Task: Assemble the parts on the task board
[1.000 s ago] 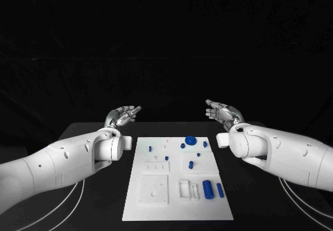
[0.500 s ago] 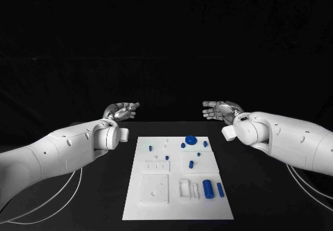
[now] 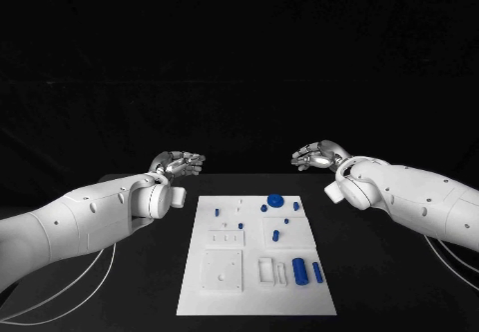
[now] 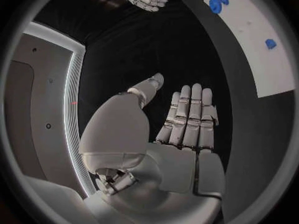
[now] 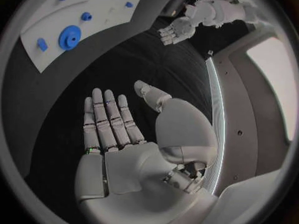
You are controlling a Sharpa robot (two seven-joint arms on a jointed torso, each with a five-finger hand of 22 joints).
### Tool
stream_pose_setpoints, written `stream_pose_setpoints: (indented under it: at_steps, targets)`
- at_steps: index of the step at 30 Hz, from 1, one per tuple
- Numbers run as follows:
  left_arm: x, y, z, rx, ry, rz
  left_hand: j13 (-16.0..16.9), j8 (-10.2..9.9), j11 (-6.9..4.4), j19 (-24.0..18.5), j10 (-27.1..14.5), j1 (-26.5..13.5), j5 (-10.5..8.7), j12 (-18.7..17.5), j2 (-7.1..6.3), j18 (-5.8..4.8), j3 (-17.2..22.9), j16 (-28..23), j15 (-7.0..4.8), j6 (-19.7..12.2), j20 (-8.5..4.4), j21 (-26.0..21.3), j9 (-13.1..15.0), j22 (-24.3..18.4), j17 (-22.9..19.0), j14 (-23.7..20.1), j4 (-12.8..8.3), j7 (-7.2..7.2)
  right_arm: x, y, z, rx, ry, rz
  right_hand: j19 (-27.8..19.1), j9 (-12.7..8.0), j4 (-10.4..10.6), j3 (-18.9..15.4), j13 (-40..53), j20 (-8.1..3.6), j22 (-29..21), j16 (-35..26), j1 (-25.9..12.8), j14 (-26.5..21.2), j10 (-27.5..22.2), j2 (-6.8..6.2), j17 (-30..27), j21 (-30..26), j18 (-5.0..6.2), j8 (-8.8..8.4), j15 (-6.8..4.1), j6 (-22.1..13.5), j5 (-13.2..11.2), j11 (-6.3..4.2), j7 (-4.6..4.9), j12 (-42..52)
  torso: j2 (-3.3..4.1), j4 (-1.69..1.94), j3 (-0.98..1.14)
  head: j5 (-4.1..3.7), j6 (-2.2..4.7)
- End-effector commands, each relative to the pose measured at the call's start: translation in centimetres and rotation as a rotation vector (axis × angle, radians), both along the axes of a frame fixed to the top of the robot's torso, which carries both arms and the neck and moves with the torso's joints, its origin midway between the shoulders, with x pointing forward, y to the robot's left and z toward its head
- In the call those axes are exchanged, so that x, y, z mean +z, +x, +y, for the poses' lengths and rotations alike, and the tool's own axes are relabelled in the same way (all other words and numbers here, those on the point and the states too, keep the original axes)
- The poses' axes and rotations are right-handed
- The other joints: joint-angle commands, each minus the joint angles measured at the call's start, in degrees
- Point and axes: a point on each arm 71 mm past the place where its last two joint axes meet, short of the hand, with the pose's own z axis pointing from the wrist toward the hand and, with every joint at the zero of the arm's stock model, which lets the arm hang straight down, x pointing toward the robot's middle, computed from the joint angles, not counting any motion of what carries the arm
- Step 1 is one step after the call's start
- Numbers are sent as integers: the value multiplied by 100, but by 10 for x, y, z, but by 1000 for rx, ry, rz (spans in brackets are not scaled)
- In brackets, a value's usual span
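Head view: left hand (image 3: 178,164) and right hand (image 3: 318,156) hover empty beyond the task board (image 3: 255,304).

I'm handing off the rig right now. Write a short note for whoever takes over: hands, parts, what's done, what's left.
Left hand: open, holding nothing, raised beyond the board's far left corner.
Right hand: open, holding nothing, raised beyond the far right corner.
Board: flat at table centre. Blue parts: a disc and small pieces at the far end, two cylinders near the right front.
Done: no part picked up yet.
Left: apparently the whole assembly.
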Motion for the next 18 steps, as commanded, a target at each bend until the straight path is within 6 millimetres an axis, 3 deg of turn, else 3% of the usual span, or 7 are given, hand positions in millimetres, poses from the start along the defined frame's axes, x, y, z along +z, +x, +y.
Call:
stream_pose_setpoints:
  at_steps: [1, 4, 8, 11, 15, 18]
  targets:
    - [5, -7, -6, -78, -41, -19, -42, -75, -11, 50, 83, -76, 26, -48, 93, -2, 36, 16, -26, 71, -33, 31, -38, 121, -10, 81, -152, -11, 8, -4, 13, 130, -230, -179, 2103, 78, -381, 461, 186, -317, -110, 936, 180, 1801, 927, -133, 681, 618, 451, 184, -814, 779, 190, -345, -106, 165, 82, 45, 26, -44, 42]
    - [9, -12, -11, -101, -58, -19, -83, -139, -9, 58, 106, -161, 36, -110, 145, -27, 78, 1, -34, 99, -50, 39, -69, 118, -28, 104, -270, -7, 9, -8, 20, 191, -322, -217, 2673, 97, -481, 405, 244, -523, -79, 1222, 202, 2280, 1084, -154, 917, 863, 451, 167, -933, 862, 272, -455, -138, 157, 134, 55, 34, -65, 57]
    - [10, -22, -17, -154, -118, 6, -123, -199, -1, 51, 94, -242, 39, -180, 166, -43, 114, -23, -30, 103, -54, 39, -93, 118, -47, 101, -361, 2, 8, -12, 29, 263, -431, -251, 3294, 97, -525, 270, 303, -808, 61, 1732, 311, 2722, 1211, -225, 1239, 1205, 451, 112, -1057, 898, 443, -562, -146, 126, 227, 106, 61, -103, 110]
    - [14, -29, -23, -184, -132, 7, -152, -249, -2, 41, 58, -303, 28, -248, 173, -50, 139, -43, -24, 87, -52, 39, -111, 118, -61, 92, -421, -7, 9, -16, 33, 307, -507, -266, 3664, 60, -527, 37, 296, -1014, 189, 2286, 363, 2900, 1142, -321, 1590, 1492, 451, 16, -1054, 843, 1007, -566, -115, -4, 294, 140, 81, -134, 152]
    - [19, -37, -27, -220, -132, -2, -163, -276, 3, 31, 41, -339, 18, -284, 162, -54, 146, -57, -19, 75, -49, 37, -121, 119, -69, 82, -453, -5, 12, -18, 37, 340, -584, -297, 3954, 6, -547, -236, 287, -1236, 196, 3168, 525, 2891, 1172, -318, 2108, 2044, 451, -69, -1059, 891, 1138, -556, -115, -152, 372, 203, 102, -189, 180]
    - [24, -43, -26, -233, -134, -7, -168, -290, 6, 21, 32, -367, 7, -305, 143, -57, 145, -70, -13, 72, -45, 36, -125, 120, -76, 68, -470, -3, 12, -19, 40, 360, -630, -307, 3978, -20, -539, -304, 273, -1278, 201, 3422, 534, 2848, 1170, -342, 2209, 2262, 451, -113, -1051, 893, 1117, -542, -107, -227, 445, 250, 120, -222, 217]
